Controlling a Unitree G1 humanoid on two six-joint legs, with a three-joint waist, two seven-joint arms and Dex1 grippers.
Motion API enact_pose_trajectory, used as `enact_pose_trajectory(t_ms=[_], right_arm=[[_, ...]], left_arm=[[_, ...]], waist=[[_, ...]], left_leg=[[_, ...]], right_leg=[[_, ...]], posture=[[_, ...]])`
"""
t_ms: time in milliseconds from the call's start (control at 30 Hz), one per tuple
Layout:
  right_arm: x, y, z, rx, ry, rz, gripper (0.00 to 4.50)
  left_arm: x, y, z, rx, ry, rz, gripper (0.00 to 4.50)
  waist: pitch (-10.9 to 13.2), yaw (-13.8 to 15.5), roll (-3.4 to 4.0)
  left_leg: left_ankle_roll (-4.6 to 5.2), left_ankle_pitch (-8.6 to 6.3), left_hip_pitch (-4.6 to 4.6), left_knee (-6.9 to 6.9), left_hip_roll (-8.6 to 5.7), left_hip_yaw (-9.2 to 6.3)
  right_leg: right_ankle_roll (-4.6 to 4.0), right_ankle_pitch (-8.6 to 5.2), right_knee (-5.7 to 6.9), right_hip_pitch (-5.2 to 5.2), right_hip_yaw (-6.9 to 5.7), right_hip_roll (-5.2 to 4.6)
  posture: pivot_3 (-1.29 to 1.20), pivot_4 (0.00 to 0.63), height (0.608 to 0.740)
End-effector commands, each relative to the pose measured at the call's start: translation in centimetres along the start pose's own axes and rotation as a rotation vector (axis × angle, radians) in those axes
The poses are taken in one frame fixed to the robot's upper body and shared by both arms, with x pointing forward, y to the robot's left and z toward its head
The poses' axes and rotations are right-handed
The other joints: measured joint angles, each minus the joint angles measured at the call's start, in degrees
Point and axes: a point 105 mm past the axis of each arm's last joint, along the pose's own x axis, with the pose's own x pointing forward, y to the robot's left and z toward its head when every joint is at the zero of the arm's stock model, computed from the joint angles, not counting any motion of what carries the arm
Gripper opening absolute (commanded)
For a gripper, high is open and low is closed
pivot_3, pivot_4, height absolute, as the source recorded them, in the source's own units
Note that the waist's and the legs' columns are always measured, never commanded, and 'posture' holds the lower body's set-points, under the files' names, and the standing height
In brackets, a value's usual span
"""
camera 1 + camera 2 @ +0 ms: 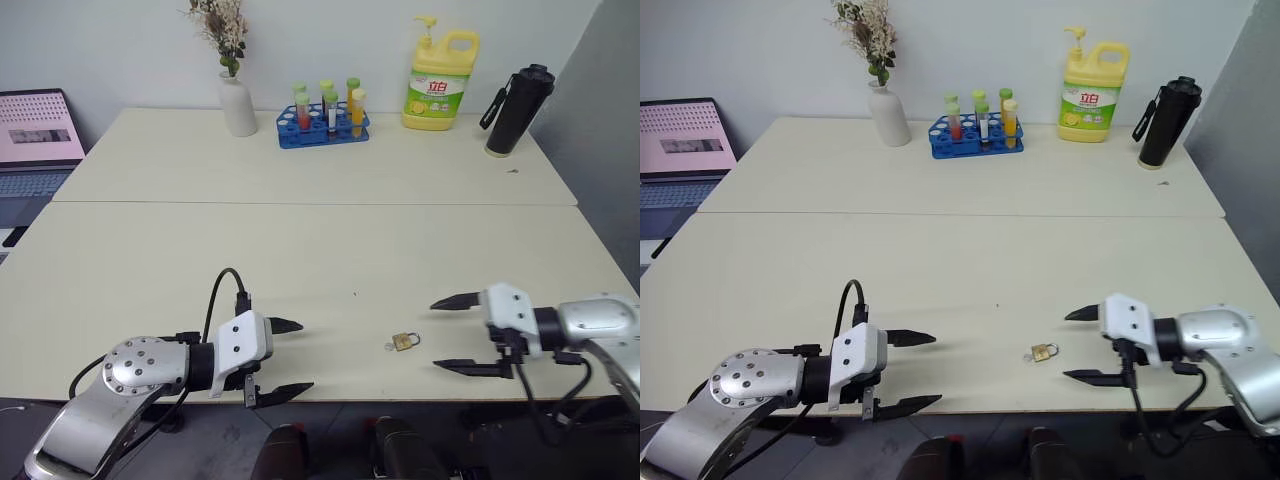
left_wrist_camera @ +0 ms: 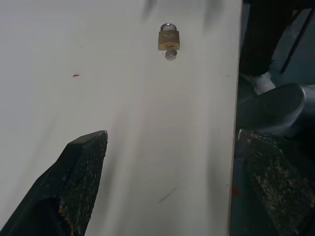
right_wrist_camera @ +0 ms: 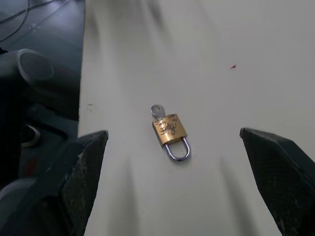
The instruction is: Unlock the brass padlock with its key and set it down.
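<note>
Left eye view: the brass padlock [image 1: 406, 341] lies low, right of centre on the table [image 1: 300, 250], the key [image 1: 390, 347] touching its base. Both the left gripper [image 1: 284, 360] and right gripper [image 1: 452, 334] are held wide apart, empty. The body should be pinched first.

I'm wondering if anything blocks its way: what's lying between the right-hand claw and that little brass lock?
Nothing: in the right wrist view, only bare tabletop separates the open right gripper from the brass padlock, whose key sticks out of its far end.

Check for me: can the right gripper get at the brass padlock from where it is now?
Probably yes: the right gripper is open, facing the brass padlock across bare table, nothing between.
</note>
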Motion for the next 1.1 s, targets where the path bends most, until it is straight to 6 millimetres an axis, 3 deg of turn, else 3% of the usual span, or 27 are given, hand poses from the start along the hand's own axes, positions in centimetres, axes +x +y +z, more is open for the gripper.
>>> enact_pose_trajectory(t_ms=[33, 300, 600, 700, 1000, 1100], right_arm=[[1.2, -0.5, -0.4, -0.050, 0.040, 0.037, 4.50], [3.6, -1.3, -2.6, -0.080, 0.100, 0.084, 4.50], [4.6, -1.9, -4.2, -0.119, 0.140, 0.089, 4.50], [4.9, -2.2, -4.2, -0.130, 0.137, 0.077, 3.95], [4.9, -1.9, -5.4, -0.146, 0.198, 0.092, 1.05], [5.0, -2.1, -5.2, -0.138, 0.191, 0.076, 0.99]], left_arm=[[0.3, -0.5, 1.0, 0.057, -0.017, -0.028, 4.48], [0.8, -0.7, 1.6, 0.065, -0.028, -0.037, 4.48], [1.2, -0.8, 1.8, 0.078, -0.030, -0.047, 4.48], [1.3, -0.8, 1.8, 0.078, -0.030, -0.047, 4.50], [1.5, -0.7, 1.7, 0.080, -0.026, -0.044, 4.50], [1.6, -0.6, 1.6, 0.072, -0.029, -0.038, 4.50]], waist=[[0.00, -0.02, 0.00], [0.00, 0.04, 0.00], [-0.02, -0.10, -0.03], [-0.11, -0.13, -0.14], [-0.30, -0.10, -0.37], [-0.31, -0.09, -0.38]], left_leg=[[0.00, 0.00, 0.00, 0.00, -0.01, 0.02], [0.00, 0.00, -0.05, 0.01, -0.03, 0.00], [0.00, 0.00, 0.08, 0.02, 0.00, 0.00], [0.00, 0.00, 0.21, 0.01, 0.03, 0.01], [0.00, 0.01, 0.35, 0.03, 0.04, 0.03], [0.00, 0.01, 0.50, 0.03, 0.03, 0.04]], right_leg=[[0.00, 0.00, 0.01, 0.00, 0.01, 0.00], [-0.01, 0.00, 0.01, -0.02, 0.00, 0.03], [-0.02, 0.00, 0.07, 0.05, 0.00, 0.04], [-0.02, 0.01, 0.10, 0.13, 0.02, 0.04], [-0.03, 0.02, 0.15, 0.22, 0.05, 0.04], [-0.03, 0.02, 0.15, 0.36, 0.06, 0.04]], posture=[[0.00, 0.150, 0.740], [0.00, 0.150, 0.740], [0.00, 0.150, 0.740], [0.00, 0.150, 0.740], [0.00, 0.150, 0.740], [0.00, 0.150, 0.740]])
